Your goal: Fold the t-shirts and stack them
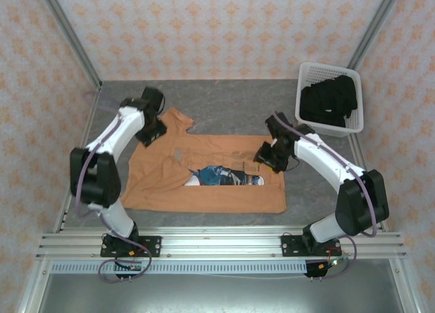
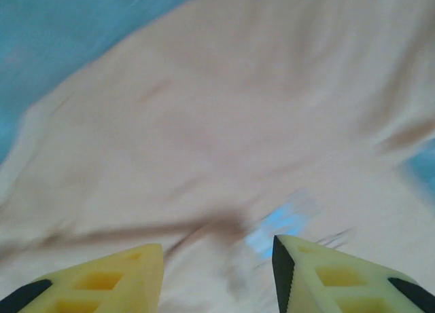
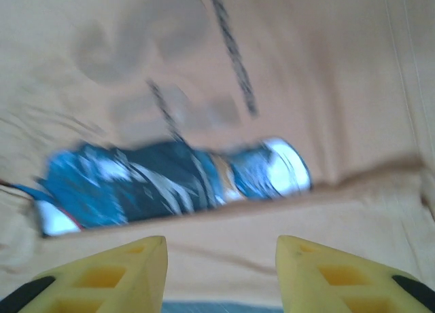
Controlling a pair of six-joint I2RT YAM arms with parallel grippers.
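Observation:
An orange-tan t-shirt lies spread on the grey table, its near edge folded up over part of the blue-and-white print. My left gripper hovers over the shirt's far left sleeve area. In the left wrist view it is open above blurred orange cloth, with nothing between the fingers. My right gripper is over the shirt's right side. In the right wrist view it is open above the folded edge, just short of the print. Black t-shirts lie heaped in the basket.
The white lattice basket stands at the back right of the table. Patterned walls and metal frame posts close in the left, right and back sides. A metal rail with the arm bases runs along the near edge.

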